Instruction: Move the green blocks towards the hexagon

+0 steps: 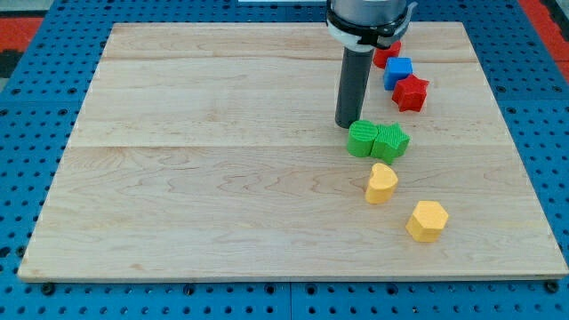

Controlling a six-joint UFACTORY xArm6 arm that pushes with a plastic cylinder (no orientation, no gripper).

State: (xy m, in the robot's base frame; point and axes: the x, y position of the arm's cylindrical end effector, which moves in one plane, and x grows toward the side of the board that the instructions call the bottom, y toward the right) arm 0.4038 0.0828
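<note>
Two green blocks sit side by side right of the board's centre: a rounded one (362,139) and a star-like one (390,141), touching each other. The yellow hexagon (428,220) lies below and to their right. A yellow heart-shaped block (381,183) lies between the green pair and the hexagon. My tip (347,124) stands just above and left of the rounded green block, touching or nearly touching its upper edge.
A red block (386,56), a blue cube (398,72) and a red star (411,92) form a line at the view's upper right, partly behind the arm. The wooden board (178,178) rests on a blue perforated table.
</note>
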